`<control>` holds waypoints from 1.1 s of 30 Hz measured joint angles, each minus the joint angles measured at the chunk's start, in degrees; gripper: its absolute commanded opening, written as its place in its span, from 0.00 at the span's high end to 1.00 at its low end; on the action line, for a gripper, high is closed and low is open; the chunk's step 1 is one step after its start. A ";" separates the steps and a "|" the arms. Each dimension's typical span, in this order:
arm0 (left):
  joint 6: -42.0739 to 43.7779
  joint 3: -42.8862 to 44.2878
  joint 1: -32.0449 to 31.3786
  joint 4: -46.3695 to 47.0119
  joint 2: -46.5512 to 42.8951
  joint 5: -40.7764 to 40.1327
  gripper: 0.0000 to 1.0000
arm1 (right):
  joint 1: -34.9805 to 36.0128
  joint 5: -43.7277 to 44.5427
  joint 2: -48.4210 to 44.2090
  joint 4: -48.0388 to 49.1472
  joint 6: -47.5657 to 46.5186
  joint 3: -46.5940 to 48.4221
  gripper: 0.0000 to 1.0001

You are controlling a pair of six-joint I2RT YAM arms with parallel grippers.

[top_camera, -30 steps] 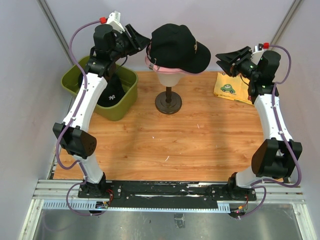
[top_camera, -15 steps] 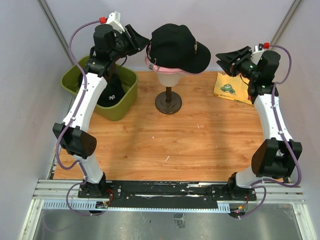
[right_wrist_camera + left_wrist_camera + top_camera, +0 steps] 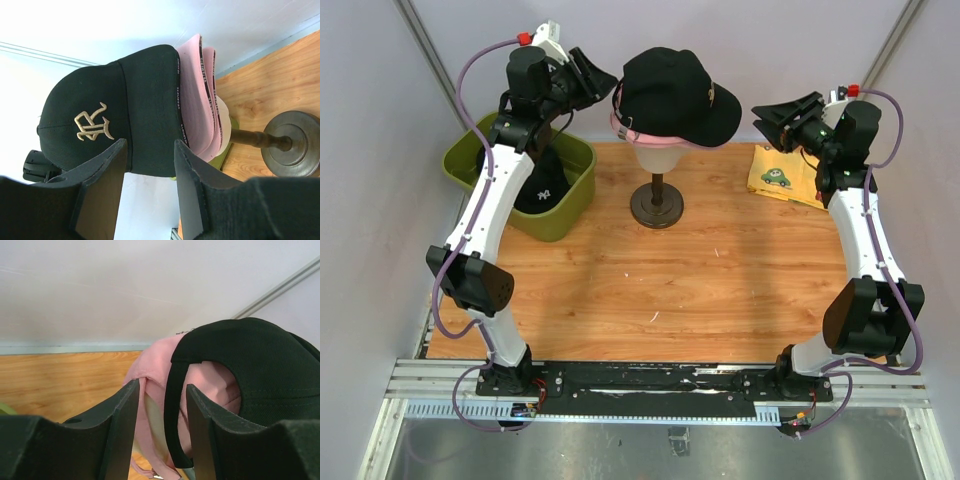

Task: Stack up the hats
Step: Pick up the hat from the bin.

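The stack is looking partly built: a black cap [image 3: 675,95] with a pale embroidered logo is sitting over two pink caps [image 3: 623,127], and all are resting on the cream mannequin head [image 3: 655,155] at the upper centre of the overhead frame, above its dark stand [image 3: 657,205]. Only the pink caps' rims and back strap are showing beneath the black one. A second black cap [image 3: 545,185] is lying inside the olive bin [image 3: 562,222] at the upper left, so at least that one is waiting to be added. A yellowish fabric piece [image 3: 778,175] with a green print is lying flat on the table [image 3: 650,280] at the upper right; it may be another hat, though its shape is not showing clearly enough to say. The left gripper [image 3: 598,80] is hovering just beside the back of the stacked caps, its fingers spread and pinching nothing; in its wrist view the pink strap and the black cap's rear opening are showing through the gap, apart from both fingers. The right gripper [image 3: 770,118] is hanging near the brim side, well above the yellowish piece, its fingers likewise spread and carrying nothing. Judging by this, three hats are placed and the remaining ones are waiting to be fetched.
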 measured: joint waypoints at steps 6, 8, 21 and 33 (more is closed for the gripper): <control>-0.24 -1.09 0.00 -0.96 -0.55 -1.73 0.54 | 0.02 0.04 0.00 0.42 0.04 0.00 0.56; -0.81 -3.06 0.00 -1.25 -1.75 -2.29 0.54 | 0.02 0.22 0.00 0.26 0.00 0.02 0.56; -2.56 -5.55 -1.44 -4.81 -9.51 -4.26 0.53 | 2.38 3.28 -4.55 -3.87 -2.08 -0.09 0.56; -1.66 -5.53 -1.55 -6.56 -10.43 -5.66 0.54 | 4.76 5.38 -6.34 -4.24 -3.28 -0.09 0.56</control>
